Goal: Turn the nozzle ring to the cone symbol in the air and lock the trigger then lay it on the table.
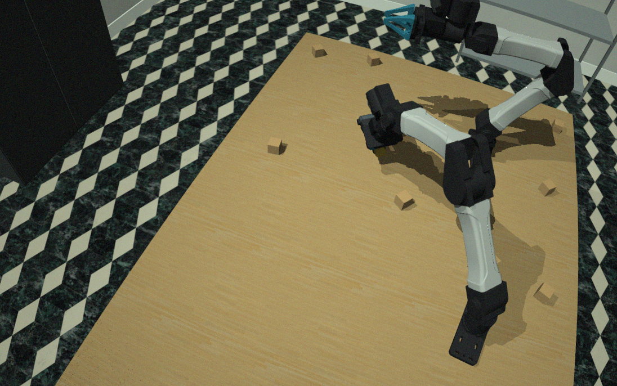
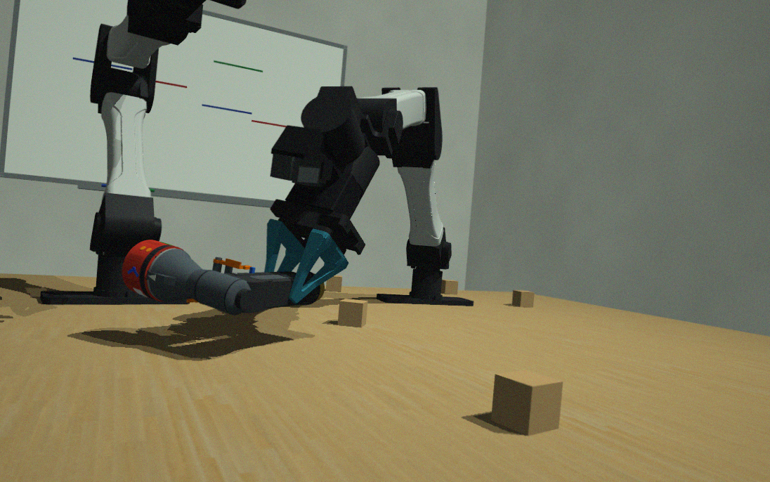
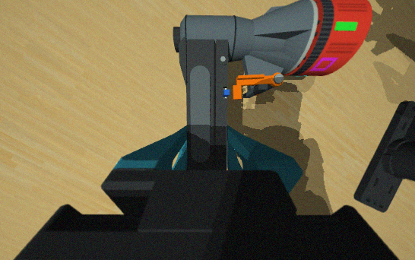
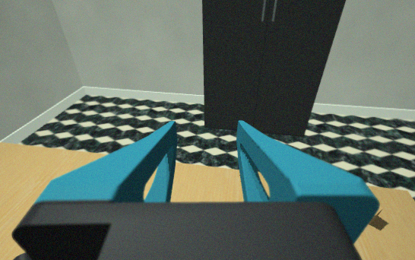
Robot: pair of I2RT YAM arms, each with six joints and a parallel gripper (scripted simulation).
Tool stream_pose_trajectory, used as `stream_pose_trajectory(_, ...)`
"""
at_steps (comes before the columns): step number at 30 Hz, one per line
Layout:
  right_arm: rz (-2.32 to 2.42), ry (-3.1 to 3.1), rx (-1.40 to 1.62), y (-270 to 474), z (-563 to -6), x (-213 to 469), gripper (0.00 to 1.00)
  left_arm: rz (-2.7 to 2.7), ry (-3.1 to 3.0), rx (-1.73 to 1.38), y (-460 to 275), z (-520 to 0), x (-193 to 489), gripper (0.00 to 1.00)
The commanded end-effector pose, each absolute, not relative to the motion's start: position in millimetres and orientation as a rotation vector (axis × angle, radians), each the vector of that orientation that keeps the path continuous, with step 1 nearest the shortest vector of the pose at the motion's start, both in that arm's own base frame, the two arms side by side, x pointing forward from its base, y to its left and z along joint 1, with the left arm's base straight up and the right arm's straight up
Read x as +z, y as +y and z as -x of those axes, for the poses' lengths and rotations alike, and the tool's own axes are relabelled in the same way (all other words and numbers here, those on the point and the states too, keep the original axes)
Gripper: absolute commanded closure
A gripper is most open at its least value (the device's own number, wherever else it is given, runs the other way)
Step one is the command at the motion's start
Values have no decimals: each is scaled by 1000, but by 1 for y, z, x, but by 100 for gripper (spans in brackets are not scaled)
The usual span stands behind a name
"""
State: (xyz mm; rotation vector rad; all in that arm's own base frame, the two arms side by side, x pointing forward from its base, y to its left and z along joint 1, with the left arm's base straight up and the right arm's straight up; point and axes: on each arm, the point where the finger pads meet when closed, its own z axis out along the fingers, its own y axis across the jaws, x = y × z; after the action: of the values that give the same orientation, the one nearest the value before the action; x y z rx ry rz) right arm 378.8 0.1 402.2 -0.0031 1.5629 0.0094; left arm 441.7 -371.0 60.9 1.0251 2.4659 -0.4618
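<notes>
Because the left tool (image 1: 375, 138) (image 2: 282, 287) (image 3: 207, 130) was clamped on the handle (image 1: 380, 153) (image 2: 270, 284) (image 3: 199, 91), the nozzle (image 1: 364, 119) (image 2: 170, 272) (image 3: 213, 28) went wherever that arm took it. From the top, it lay mostly under the left wrist, over the far part of the desk (image 1: 227, 273) (image 2: 341, 398) (image 3: 95, 76) (image 4: 38, 171). The right tool (image 1: 384, 18) (image 4: 207, 130) was well apart, beyond the desk's edge.

In the exterior view, the barrel ran nearly level, its rear sloping down towards the desk and the ring (image 2: 133, 270) (image 3: 343, 42) end riding higher. The handle lay almost flat too; whether anything touched wood could not be told. The blue V (image 2: 133, 270) stood by the white arrow (image 2: 153, 277), so the turn looked done.

From the left wrist, the handle ran straight out between the fingers, the barrel crossed its far end, and the orange lever (image 2: 232, 263) (image 3: 256, 80) reached towards the handle, probably locked. The coming move seemed to need levelling and a small drop.

From the right wrist, the fingers stood apart with nothing between them.
</notes>
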Motion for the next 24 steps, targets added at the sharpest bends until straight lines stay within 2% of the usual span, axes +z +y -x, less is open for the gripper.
stream_pose_trajectory(1,15,1542,30,7,-382,410,63,-990,2360,-507,-376,-455,89,64)
stream_pose_trajectory(9,15,1542,30,7,-382,410,63,-992,2330,-518,-382,-454,82,64)
stream_pose_trajectory(14,15,1542,30,7,-382,410,63,-997,2384,-508,-377,-453,47,64)
stream_pose_trajectory(20,15,1542,30,7,-382,410,63,-992,2355,-513,-380,-454,62,64)
stream_pose_trajectory(22,15,1542,30,7,-382,410,63,-1002,2406,-504,-375,-449,31,64)
stream_pose_trajectory(24,15,1542,30,7,-382,410,63,-997,2387,-507,-376,-451,38,64)
